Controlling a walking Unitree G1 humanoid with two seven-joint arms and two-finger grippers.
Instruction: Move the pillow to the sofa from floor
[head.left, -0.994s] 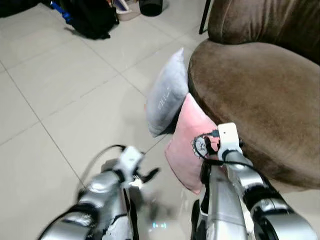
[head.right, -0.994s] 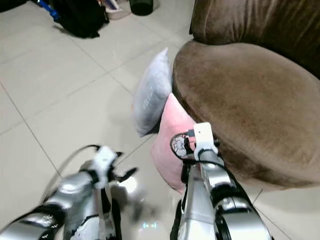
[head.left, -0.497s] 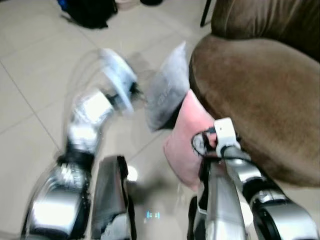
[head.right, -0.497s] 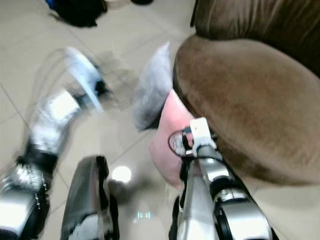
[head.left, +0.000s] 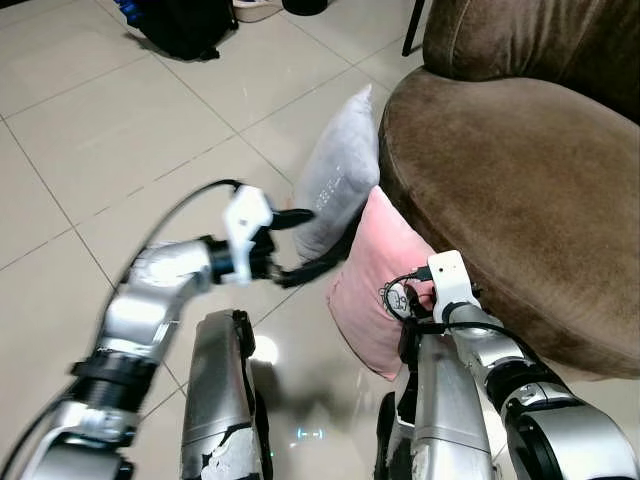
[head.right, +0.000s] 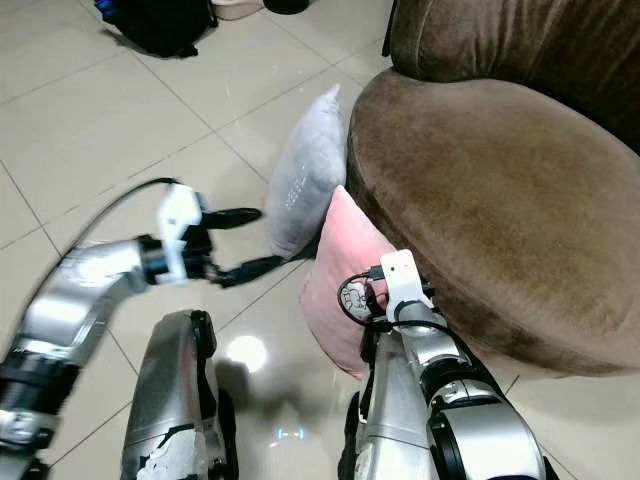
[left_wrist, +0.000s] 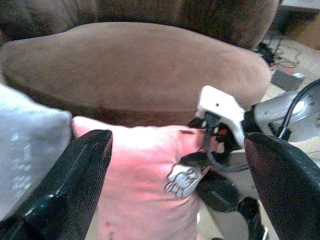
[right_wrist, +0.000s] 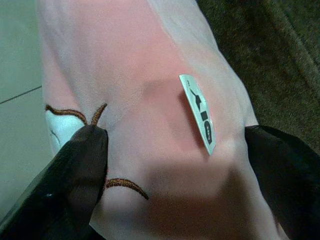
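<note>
One white tag (right_wrist: 199, 113) on pink pillow (right_wrist: 140, 75), right-wrist close-up.

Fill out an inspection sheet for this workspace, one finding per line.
Surface: pale tiled floor, glossy.
Job's things: pink pillow on the floor, leaning against the brown sofa; not yet lifted.
Clutter: grey pillow propped beside the pink one; black bag farther off.
Grippers: left gripper open, raised beside the grey pillow; right gripper open, its fingers on either side of the pink pillow.
Cables: black cable looping over the left arm.
Surroundings: dark chair leg by the sofa.
</note>
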